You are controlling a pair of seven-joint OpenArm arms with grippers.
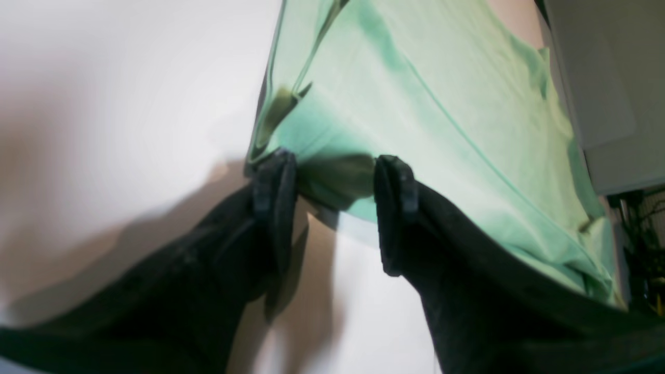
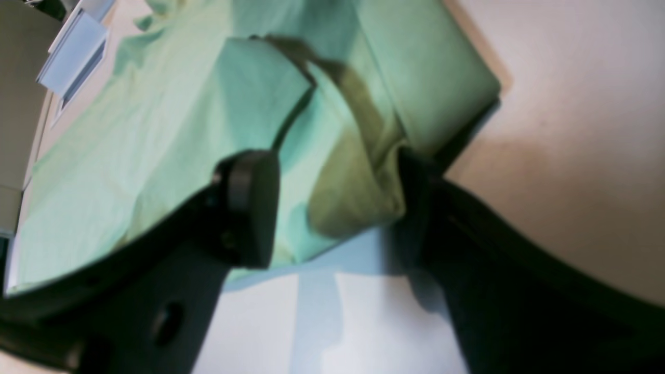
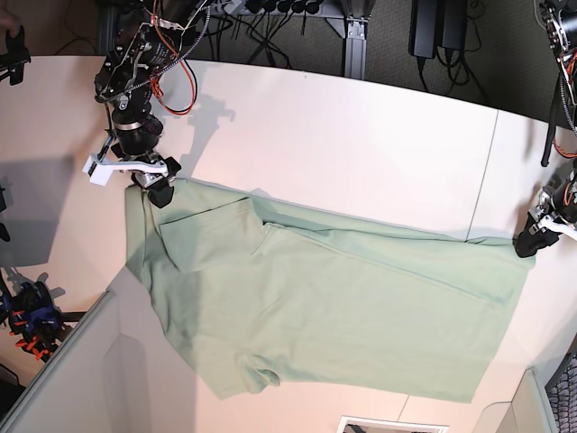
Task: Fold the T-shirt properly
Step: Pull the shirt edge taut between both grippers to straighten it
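Note:
The T-shirt [image 3: 334, 307], pale sage green, lies spread flat on the white table [image 3: 361, 144]. One sleeve [image 3: 248, 374] points toward the front edge. My right gripper [image 3: 158, 185] stands at the shirt's far-left corner. In the right wrist view this gripper [image 2: 332, 208] is open, its fingers [image 2: 249, 208] astride a folded, shadowed bunch of the T-shirt [image 2: 358, 182]. My left gripper [image 3: 532, 242] is at the shirt's far-right corner. Seen from the left wrist, that gripper [image 1: 335, 208] is open, with the edge of the T-shirt [image 1: 337, 182] between its pads [image 1: 395, 208].
A grey panel [image 3: 63, 379] slants across the front left. Cables and stands [image 3: 288, 18] line the back edge. A table seam [image 3: 487, 171] runs down near the right side. A pale box [image 1: 613, 93] sits beside the shirt in the right wrist view.

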